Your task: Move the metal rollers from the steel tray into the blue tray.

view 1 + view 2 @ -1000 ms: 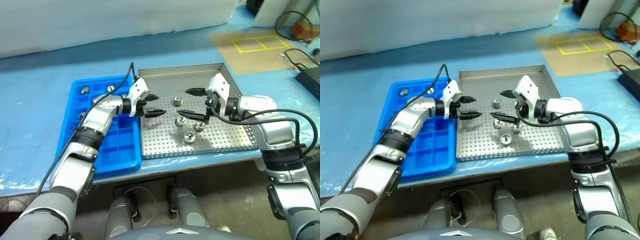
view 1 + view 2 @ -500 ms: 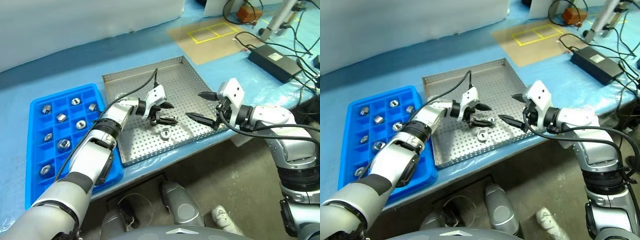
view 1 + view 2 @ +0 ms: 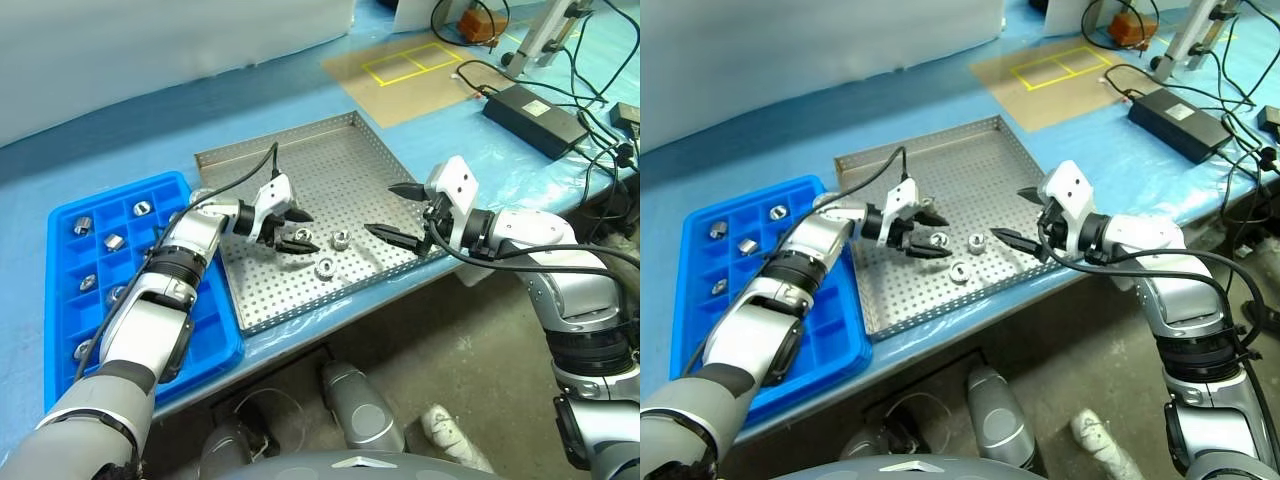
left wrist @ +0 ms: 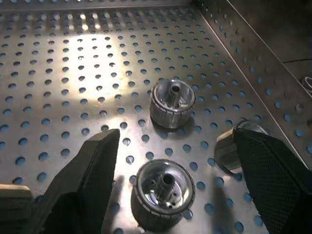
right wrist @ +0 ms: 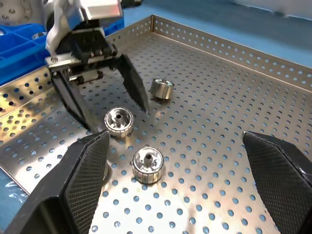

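Observation:
The steel tray (image 3: 345, 170) lies on the blue-covered table with four metal rollers on its perforated floor. My left gripper (image 3: 303, 232) is low over the tray and open. One roller (image 4: 163, 189) stands between its fingers. A second roller (image 4: 172, 104) sits just ahead, and a third (image 4: 229, 148) is partly hidden behind one finger. My right gripper (image 3: 382, 208) hovers open and empty above the tray's near right part, a short way from the rollers (image 5: 147, 165). To the left of the steel tray is the blue tray (image 3: 60, 215), holding several rollers (image 3: 112, 241) in its compartments.
A black power brick (image 3: 530, 105) and cables lie on the table at the far right. A cardboard sheet with yellow tape (image 3: 415, 62) is behind the steel tray. The table's front edge runs just below both trays.
The camera has swung to the right, shifting the whole picture. My left gripper has sunk toward the tray floor around a roller, still open. The right gripper has moved to the right.

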